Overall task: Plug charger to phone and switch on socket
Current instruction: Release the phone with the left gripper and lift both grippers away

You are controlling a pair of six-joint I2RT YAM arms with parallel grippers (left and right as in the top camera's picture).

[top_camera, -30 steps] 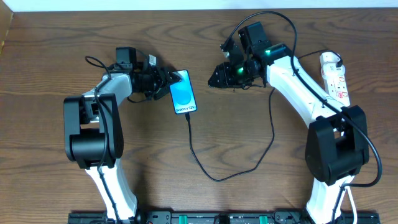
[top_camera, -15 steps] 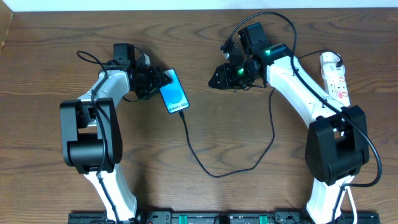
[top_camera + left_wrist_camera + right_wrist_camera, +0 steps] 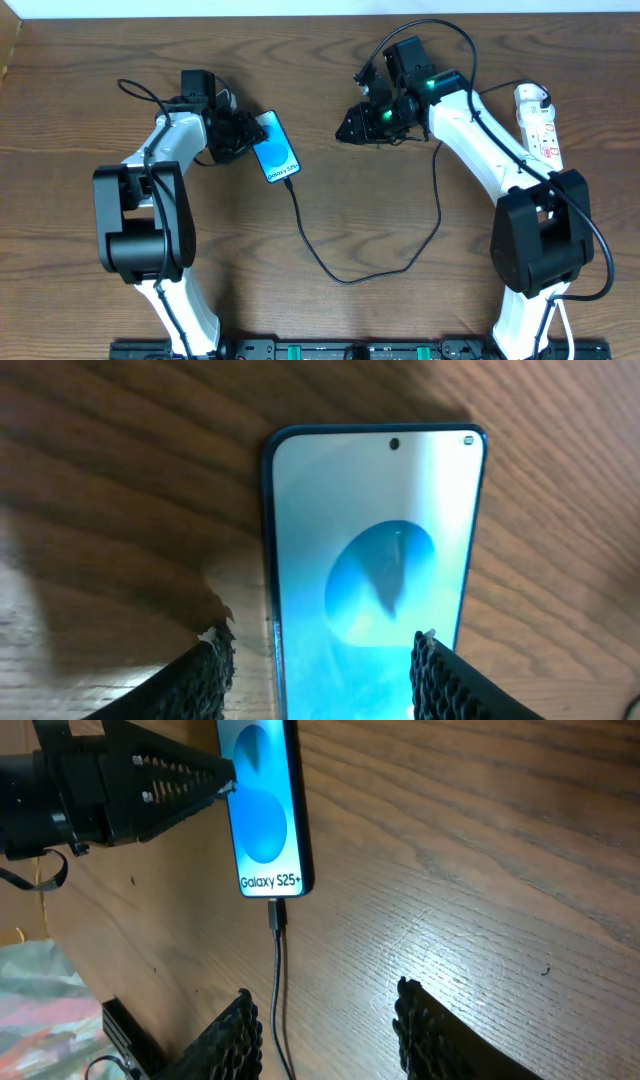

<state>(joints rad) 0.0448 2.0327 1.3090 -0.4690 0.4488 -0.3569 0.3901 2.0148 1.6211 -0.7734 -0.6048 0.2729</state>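
Observation:
The phone (image 3: 276, 148) lies tilted on the wood table, its cyan screen lit and showing "Galaxy" text in the right wrist view (image 3: 262, 810). The charger's black cable (image 3: 345, 282) is plugged into the phone's bottom edge by its connector tip (image 3: 278, 912). It loops across the table toward the white socket strip (image 3: 540, 125) at the far right. My left gripper (image 3: 243, 135) is open at the phone's top end. In its wrist view (image 3: 320, 655) one finger overlaps the screen (image 3: 380, 560) and the other is over wood. My right gripper (image 3: 345, 128) is open and empty above the table (image 3: 325, 1020).
The strip's thicker white cord (image 3: 560, 320) runs down by the right arm's base. A black rail (image 3: 330, 350) lines the table's front edge. The table's back edge meets a pale wall (image 3: 300, 8).
The phone has slid left and turned, its top end following my left gripper as that arm drew back to the left. The cable's end moved with it. The right arm has not moved.

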